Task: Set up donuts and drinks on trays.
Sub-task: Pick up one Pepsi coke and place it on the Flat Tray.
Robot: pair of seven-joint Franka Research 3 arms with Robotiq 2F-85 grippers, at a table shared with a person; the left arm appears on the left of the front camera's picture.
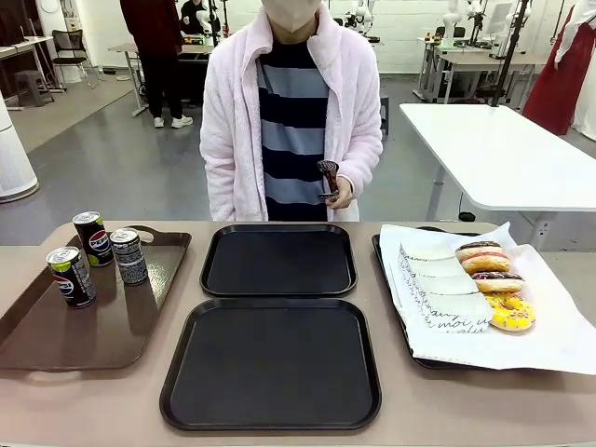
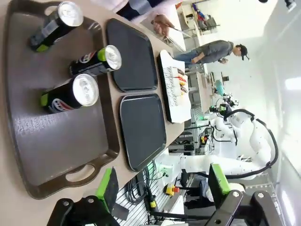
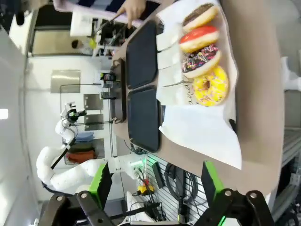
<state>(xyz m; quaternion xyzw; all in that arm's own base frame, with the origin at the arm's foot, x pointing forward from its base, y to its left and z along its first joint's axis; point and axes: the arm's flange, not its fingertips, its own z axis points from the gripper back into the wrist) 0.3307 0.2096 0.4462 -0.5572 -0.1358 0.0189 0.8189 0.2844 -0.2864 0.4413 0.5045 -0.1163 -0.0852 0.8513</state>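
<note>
Three cans stand on brown tray, four donuts on paper.

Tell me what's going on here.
Nothing is set up yet. The near tray and far tray lie empty mid-table. Three cans stand on the brown tray at the robot's left; four donuts sit on the paper-lined tray at its right. The person stands at the far side holding a dark utensil. Both sets of the robot's jaws stand open, holding nothing.
</note>
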